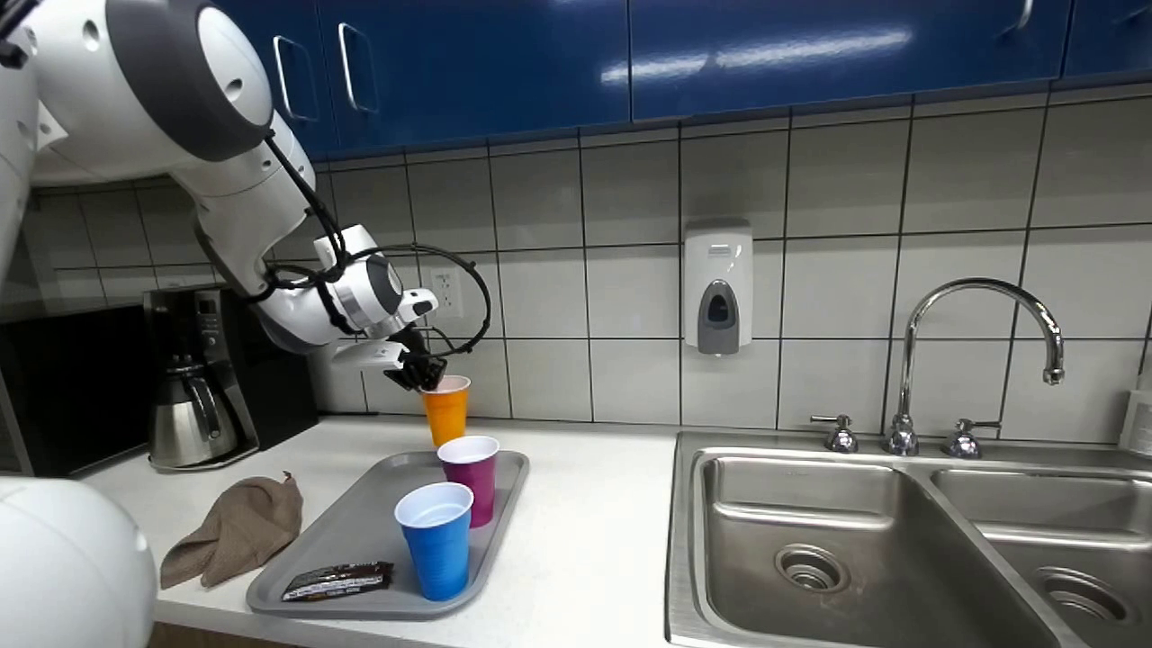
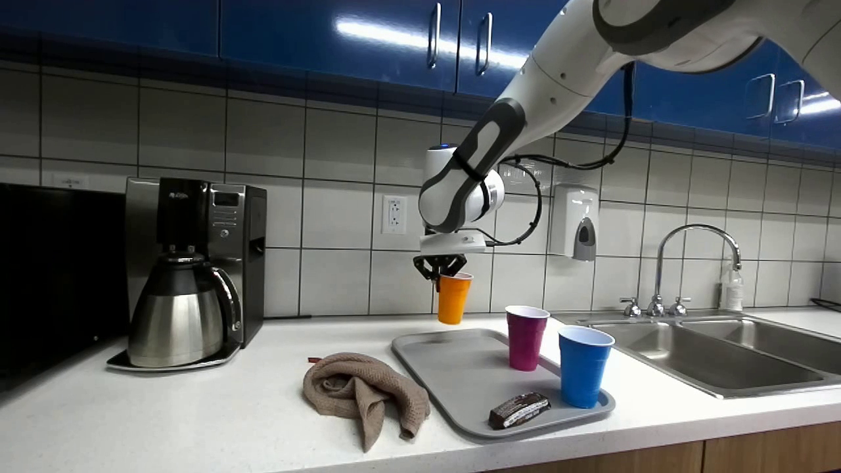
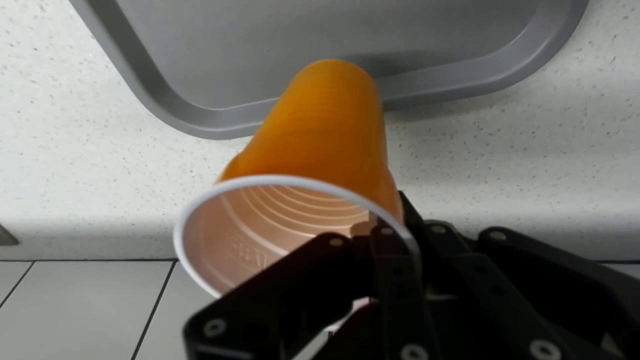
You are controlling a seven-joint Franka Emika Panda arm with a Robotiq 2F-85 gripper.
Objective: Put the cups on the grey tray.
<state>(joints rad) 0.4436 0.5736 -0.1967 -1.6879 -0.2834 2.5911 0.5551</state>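
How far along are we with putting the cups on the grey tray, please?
Looks done: the blue cup and purple cup, both upright on the grey tray. In hand: the orange cup, tilted, its rim held by the gripper. Left, it seems: setting that raised cup on the tray and releasing it.

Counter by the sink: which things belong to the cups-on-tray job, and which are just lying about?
Job:
grey tray
purple cup and blue cup, both standing on it
orange cup, held in the gripper, not yet on the tray

Not job:
brown cloth, beside the tray
dark wrapped bar, on the tray
coffee maker
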